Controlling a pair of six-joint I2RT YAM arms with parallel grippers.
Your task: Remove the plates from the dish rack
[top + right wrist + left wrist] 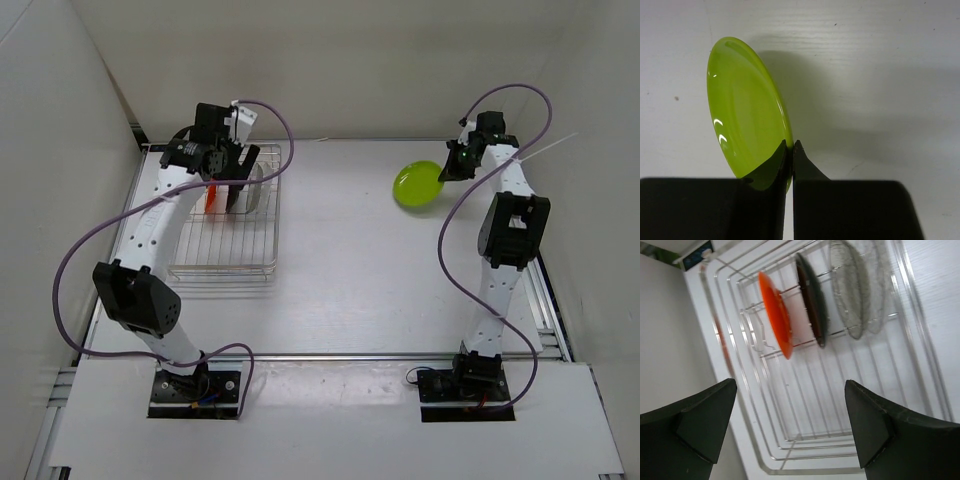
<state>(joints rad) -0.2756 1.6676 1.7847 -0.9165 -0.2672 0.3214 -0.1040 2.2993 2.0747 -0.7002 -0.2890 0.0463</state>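
Clear plate point(852, 290), partly off-frame

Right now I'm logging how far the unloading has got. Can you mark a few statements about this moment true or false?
1. The right gripper has its fingers shut on the rim of the lime green plate. True.
2. The orange plate is already out of the dish rack. False: it stands on edge in the rack.
3. Three plates stand in the dish rack. True: the orange plate, the black plate and the clear glass plate.
4. The left gripper is holding the black plate. False: its fingers are open and empty above the rack.
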